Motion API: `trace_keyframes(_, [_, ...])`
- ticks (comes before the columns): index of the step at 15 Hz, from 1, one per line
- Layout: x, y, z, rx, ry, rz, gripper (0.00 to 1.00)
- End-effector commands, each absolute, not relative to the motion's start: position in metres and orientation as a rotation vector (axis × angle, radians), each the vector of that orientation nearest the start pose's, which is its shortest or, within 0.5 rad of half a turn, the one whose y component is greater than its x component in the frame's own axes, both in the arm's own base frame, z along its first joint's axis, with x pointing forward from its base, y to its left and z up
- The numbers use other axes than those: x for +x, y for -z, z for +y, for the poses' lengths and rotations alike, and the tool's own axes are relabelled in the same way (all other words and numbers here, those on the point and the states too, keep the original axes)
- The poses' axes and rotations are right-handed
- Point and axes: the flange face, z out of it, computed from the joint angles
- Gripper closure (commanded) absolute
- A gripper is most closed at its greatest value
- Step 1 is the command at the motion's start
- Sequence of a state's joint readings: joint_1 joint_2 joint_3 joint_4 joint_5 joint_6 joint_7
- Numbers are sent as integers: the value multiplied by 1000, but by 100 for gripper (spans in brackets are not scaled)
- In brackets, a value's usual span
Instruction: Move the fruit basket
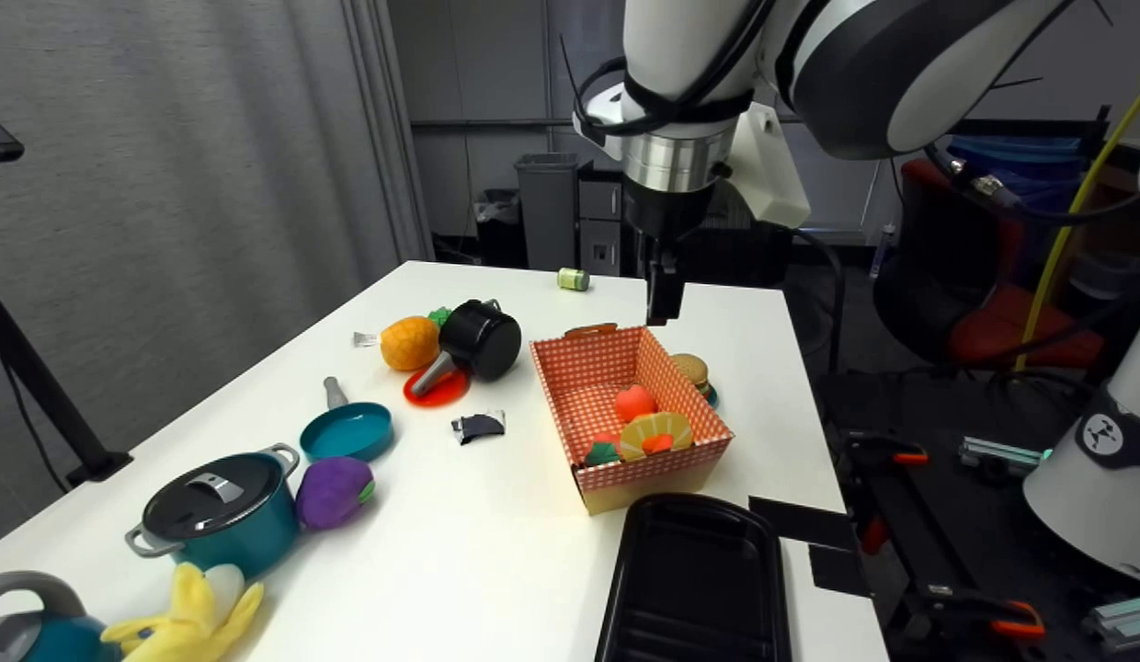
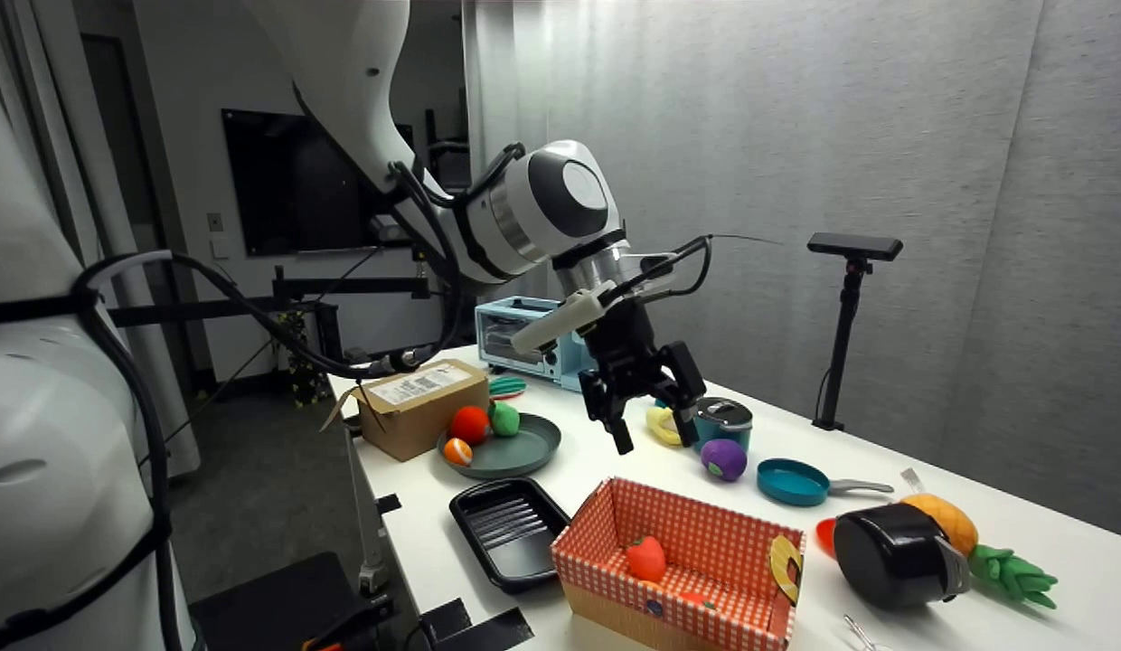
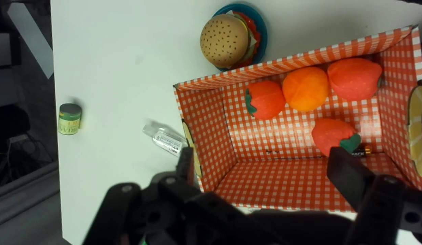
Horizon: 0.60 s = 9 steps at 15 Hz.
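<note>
In an exterior view: find the fruit basket (image 1: pixel 648 487), an open rectangular orange-tan box, of card by the look of it, flared-sided and lined in red-and-white gingham, resting on the smooth white table (image 1: pixel 460 552) just beside a glossy black rectangular tray (image 1: pixel 699 588) and a brown-bunned toy hamburger (image 1: pixel 689 370). Probably at the approach, ahead of any grip. For the carry, raise clear before going sideways, so as not to ram the tray.

In an exterior view: see the black two-fingered gripper (image 2: pixel 654 441) hanging above rim level, hard to place exactly over the basket from here. Line up over a wall first, then descend straight and slowly, without pressing on the rim.

In the wrist view: aim, perhaps, to straddle the short gingham end panel (image 3: pixel 207 129) at left; go in with the fingers (image 3: pixel 347 173) one outside, one inside. Steer around the clear, white-labelled plastic vial (image 3: pixel 167 141) lying just outside, and away from the rounded red and orange toy fruit (image 3: pixel 305 89) on the basket floor. Close gently, for fear of creasing a thin-looking wall; then lift level. Note those fingers spread wide apart, set in this view over the end panel at one side and the basket floor at the other. Clamped on nothing; touching, as far as visible, neither basket nor fruit.
</note>
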State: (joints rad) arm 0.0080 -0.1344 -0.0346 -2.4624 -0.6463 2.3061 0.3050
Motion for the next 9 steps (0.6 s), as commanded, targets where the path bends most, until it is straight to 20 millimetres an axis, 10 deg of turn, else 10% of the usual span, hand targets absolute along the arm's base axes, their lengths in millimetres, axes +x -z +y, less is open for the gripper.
trace_keyframes(1, [440, -343, -21, -3627, 96, -183, 0])
trace_keyframes(9, [425, -319, -15, -3596, -61, -119, 0])
